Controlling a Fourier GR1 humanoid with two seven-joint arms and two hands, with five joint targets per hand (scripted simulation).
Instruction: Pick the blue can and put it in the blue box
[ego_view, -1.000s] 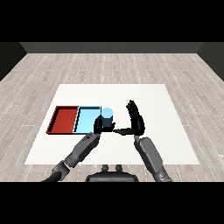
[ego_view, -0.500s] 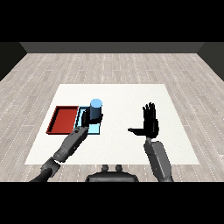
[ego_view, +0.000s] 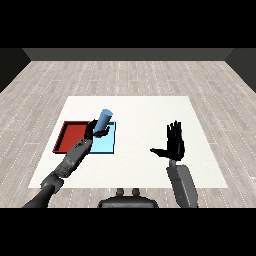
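left hand (ego_view: 96, 131) curled round tilted blue can (ego_view: 104, 120) over blue tray (ego_view: 106, 145), left-centre of frame; right hand (ego_view: 175, 144) spread open. tilted release could tip can out.

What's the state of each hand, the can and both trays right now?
Left hand: curled round the can, held over the trays.
Right hand: open, fingers straight, holding nothing.
Blue can: gripped, tilted, above the blue tray.
Blue tray: flat on the table, nothing visibly lying in it.
Red tray: flat on the table, nothing visible in it.
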